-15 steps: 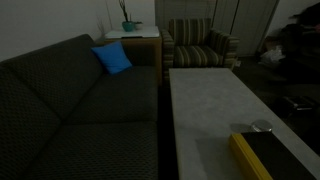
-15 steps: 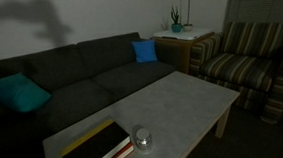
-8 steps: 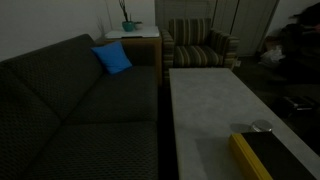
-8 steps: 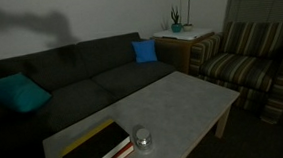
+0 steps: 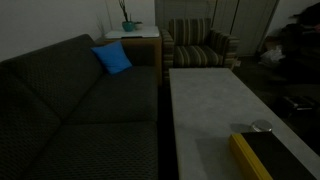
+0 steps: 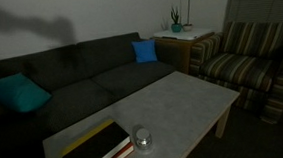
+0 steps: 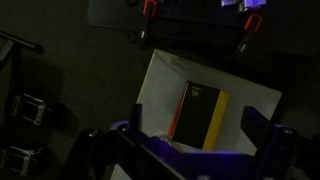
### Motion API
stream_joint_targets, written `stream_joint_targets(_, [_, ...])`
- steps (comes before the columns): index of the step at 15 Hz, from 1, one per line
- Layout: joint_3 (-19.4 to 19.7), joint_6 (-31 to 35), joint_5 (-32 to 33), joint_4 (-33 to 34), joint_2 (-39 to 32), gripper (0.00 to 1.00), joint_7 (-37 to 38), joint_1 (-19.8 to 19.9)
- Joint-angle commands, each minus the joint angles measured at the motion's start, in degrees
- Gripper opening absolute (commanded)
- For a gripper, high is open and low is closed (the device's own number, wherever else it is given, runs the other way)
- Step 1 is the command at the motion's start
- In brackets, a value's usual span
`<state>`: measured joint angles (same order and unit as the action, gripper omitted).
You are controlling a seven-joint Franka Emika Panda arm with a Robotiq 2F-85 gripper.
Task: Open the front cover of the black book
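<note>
Beside the black book (image 6: 98, 148), a glass (image 6: 144, 141)

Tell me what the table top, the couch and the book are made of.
Table top: pale, mottled, smooth; maybe stone or stone-look laminate. Couch: dark woven cloth; a fine dotted weave shows. Black book: probably matte card cover, yellow along one edge.

All views dim and grainy (wrist view darkest, purple-tinged); soft shadow on wall (image 6: 107, 11) above the sofa (image 6: 71, 79).
</note>
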<state>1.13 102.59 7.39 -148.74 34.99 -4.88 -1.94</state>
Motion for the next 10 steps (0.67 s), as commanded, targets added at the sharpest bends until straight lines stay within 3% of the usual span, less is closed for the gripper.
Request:
stream_joint_targets(1, [-0.6, 1.4, 0.5, -0.8, -0.1, 1.00, 0.3, 0.4])
stream_joint_targets(5, [-0.7, 8.4, 1.4, -4.5, -0.5, 1.00, 2.5, 0.9])
stream_joint_targets(10, [-0.2, 22.3, 1.3, -11.1, -4.3, 1.00, 4.5, 2.0])
